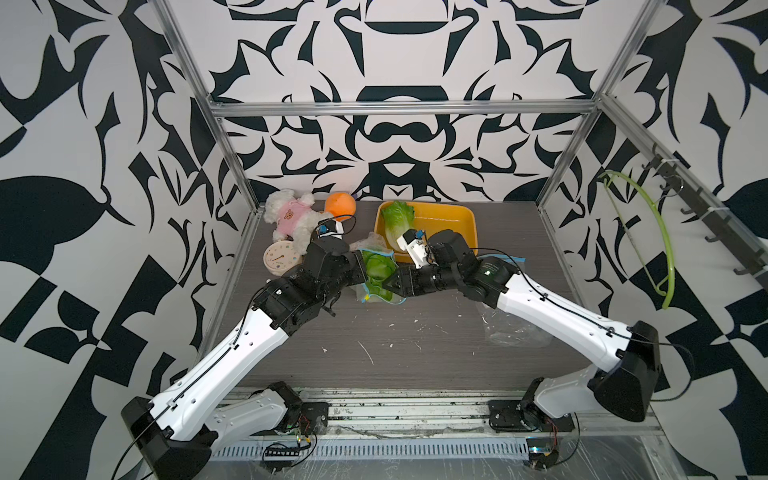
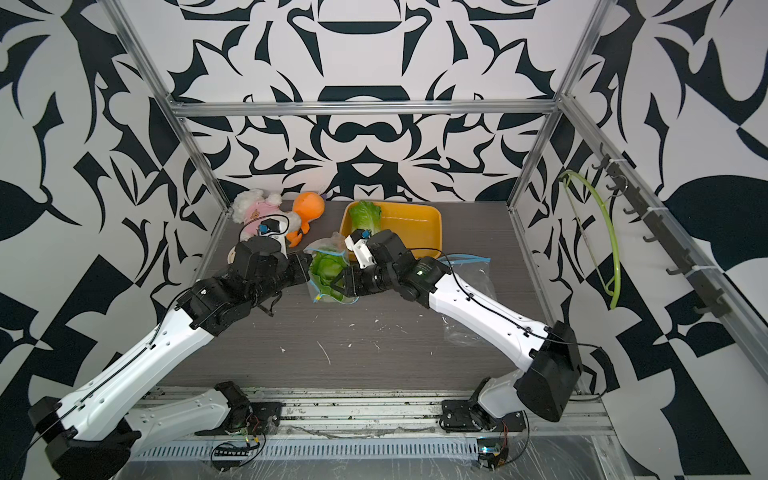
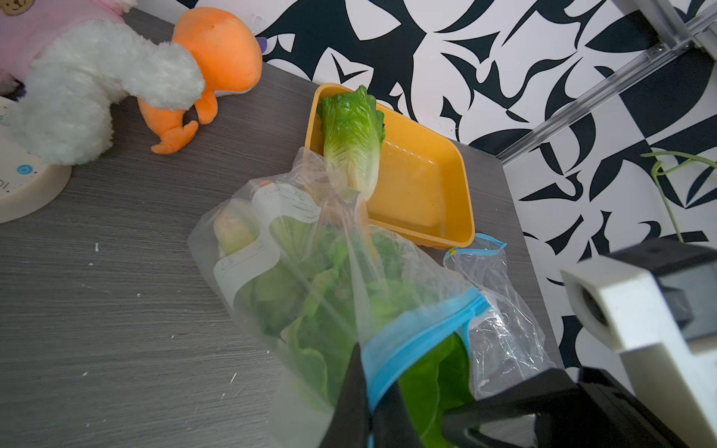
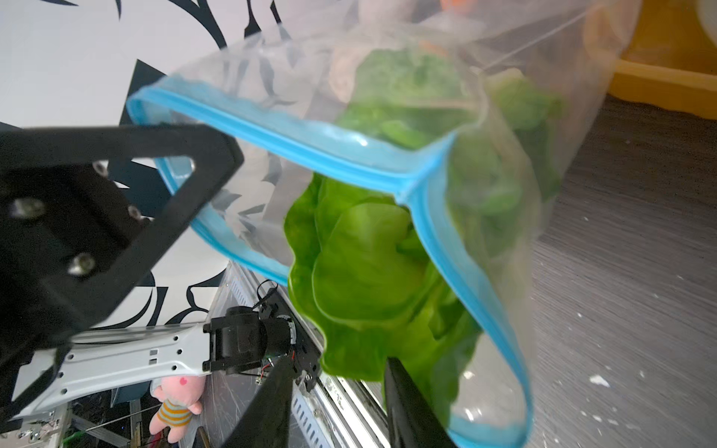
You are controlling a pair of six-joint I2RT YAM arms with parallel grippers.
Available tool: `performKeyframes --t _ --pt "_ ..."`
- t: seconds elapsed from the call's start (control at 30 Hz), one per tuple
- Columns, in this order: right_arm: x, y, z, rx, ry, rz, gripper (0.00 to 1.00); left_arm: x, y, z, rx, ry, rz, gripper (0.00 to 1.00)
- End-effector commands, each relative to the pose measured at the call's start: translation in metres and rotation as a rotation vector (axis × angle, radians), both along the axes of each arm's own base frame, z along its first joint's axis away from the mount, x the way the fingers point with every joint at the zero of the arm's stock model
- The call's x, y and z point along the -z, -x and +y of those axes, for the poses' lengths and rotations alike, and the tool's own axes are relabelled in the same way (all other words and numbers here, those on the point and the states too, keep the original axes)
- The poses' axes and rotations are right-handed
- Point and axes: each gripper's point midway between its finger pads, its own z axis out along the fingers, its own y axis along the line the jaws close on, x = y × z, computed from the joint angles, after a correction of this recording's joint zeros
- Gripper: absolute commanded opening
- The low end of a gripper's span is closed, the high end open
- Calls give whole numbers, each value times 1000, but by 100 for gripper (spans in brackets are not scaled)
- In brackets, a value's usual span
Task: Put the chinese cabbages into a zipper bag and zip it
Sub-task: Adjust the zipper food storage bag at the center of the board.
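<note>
A clear zipper bag (image 1: 376,270) (image 2: 328,270) with a blue zip rim (image 4: 295,135) is held up off the table between both arms. My left gripper (image 3: 368,372) is shut on that rim. Green chinese cabbages (image 3: 310,302) fill the bag. One leafy head (image 4: 361,263) pokes out of the open mouth. My right gripper (image 4: 339,362) is at the mouth with its jaws apart, one finger against those leaves. Another cabbage (image 1: 397,222) (image 3: 351,143) leans in the yellow tray (image 1: 449,220), base toward the bag.
A white plush dog (image 1: 291,216), an orange plush (image 1: 340,205) and a round clock (image 1: 282,257) sit at the back left. A second clear bag (image 1: 515,328) (image 3: 492,294) lies under my right arm. A green hanger (image 1: 660,232) hangs on the right wall.
</note>
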Motion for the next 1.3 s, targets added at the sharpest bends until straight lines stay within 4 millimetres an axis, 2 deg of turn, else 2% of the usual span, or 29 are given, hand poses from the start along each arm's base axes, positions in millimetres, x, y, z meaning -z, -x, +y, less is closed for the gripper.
performKeyframes --t 0.0,0.07,0.13,0.27,0.33,0.4,0.5,0.57,0.7,0.77,0.87,0.97,1.07,1.13,1.2,1.27 --pt "-33 -2 -33 95 55 -100 47 -12 -5 1 -27 31 -36 0" --pt "-26 -7 -52 161 145 -120 49 -12 -6 0 -28 36 -36 0" --pt "-16 -12 -59 185 210 -132 50 -13 -6 -2 -23 45 -37 0" --pt "5 -17 -48 168 225 -85 49 -13 -8 -5 -16 50 -31 0" --pt "17 -15 -32 127 193 -34 46 -13 -9 -5 -19 47 -29 0" --pt "27 -14 -25 115 180 5 44 -13 -9 -6 -16 48 -28 0" --pt "42 -12 -26 122 190 34 41 -14 -9 -8 -11 47 -26 0" --pt "55 -11 -28 138 204 53 37 -15 -9 -7 -11 45 -28 0" --pt "68 -8 -18 115 153 93 24 -18 -9 -6 -16 49 -36 0" --pt "61 -9 -10 100 96 73 17 -17 -9 -7 -11 48 -32 0" --pt "43 -16 -7 106 57 8 1 -20 -5 -13 27 62 -23 0" --pt "20 -19 -7 99 31 -46 0 -26 1 -13 52 62 -18 0" --pt "-21 -17 -13 92 17 -111 0 -39 15 -17 136 60 -8 0" --pt "-61 -11 -19 84 -18 -150 0 -53 26 -18 190 48 -5 0" --pt "-92 -6 -23 85 -71 -174 0 -62 34 -17 227 36 -13 0" --pt "-104 -5 -24 92 -120 -132 0 -65 36 -12 226 16 -19 0"
